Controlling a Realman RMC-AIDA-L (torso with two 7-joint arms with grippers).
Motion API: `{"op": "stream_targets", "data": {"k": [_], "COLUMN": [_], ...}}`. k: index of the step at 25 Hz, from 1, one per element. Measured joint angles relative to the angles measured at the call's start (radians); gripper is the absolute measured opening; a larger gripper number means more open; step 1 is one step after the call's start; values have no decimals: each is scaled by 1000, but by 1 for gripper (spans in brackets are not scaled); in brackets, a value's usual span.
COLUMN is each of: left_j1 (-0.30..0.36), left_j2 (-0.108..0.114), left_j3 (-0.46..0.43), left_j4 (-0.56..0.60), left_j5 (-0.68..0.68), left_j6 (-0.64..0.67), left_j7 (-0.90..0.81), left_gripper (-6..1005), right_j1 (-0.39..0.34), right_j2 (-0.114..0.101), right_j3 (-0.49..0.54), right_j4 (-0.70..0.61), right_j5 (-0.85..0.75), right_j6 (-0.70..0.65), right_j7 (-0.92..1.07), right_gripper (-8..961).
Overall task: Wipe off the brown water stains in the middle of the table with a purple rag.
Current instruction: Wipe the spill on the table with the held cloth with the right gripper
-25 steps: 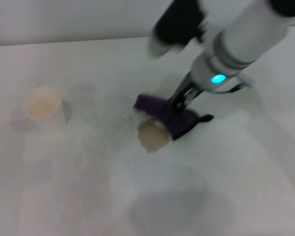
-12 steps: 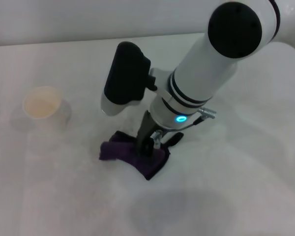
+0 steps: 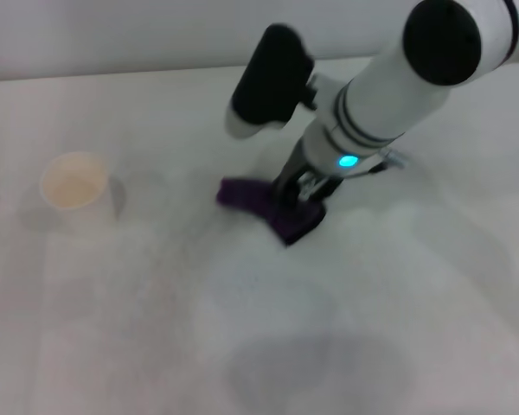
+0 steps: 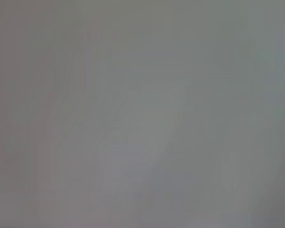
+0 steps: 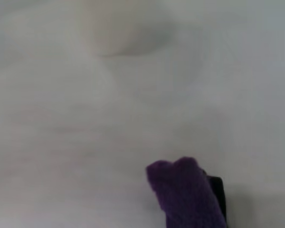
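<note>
One purple rag (image 3: pixel 268 207) lay bunched on the white surface (image 3: pixel 156 294), near its middle, and your right hand (image 3: pixel 298 194) was pressed down on it with the fingers clamped onto the cloth. No brown stain showed around the rag. The right wrist view caught the rag's end (image 5: pixel 185 190) against bare surface. Well off toward your left stood a white paper cup (image 3: pixel 76 183), upright. Your left hand was out of sight.
</note>
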Motion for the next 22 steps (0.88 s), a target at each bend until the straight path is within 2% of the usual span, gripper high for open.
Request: {"op": "stream_targets", "data": {"k": [3,8,13,18,22], "left_j1": [-1,-1,-1,-2,-2], "left_j2": [1,1,1,1,1], "left_j3": [0,0,0,0,0], "left_j4": [0,0,0,10,14], "left_j5": [0,0,0,0,0], "left_j6": [1,1,0,0,0], "left_j7": [0,0,0,0,0], "left_gripper": [887,888,887,887,887], "right_j1": [-22,-43,-41,-50,-54], "right_j2": [-4,0,4,3,3], "right_j3": [53,96,-22,-136,-139], "right_j4": [-1,-11,-79,-221,-239], "right_j5": [-166,-225,-93,-25,-30], "right_j6": [-26,-34,32,114,126], "right_j7": [78,86,20,-19,-16], "right_gripper": [91,91,87,89,90]}}
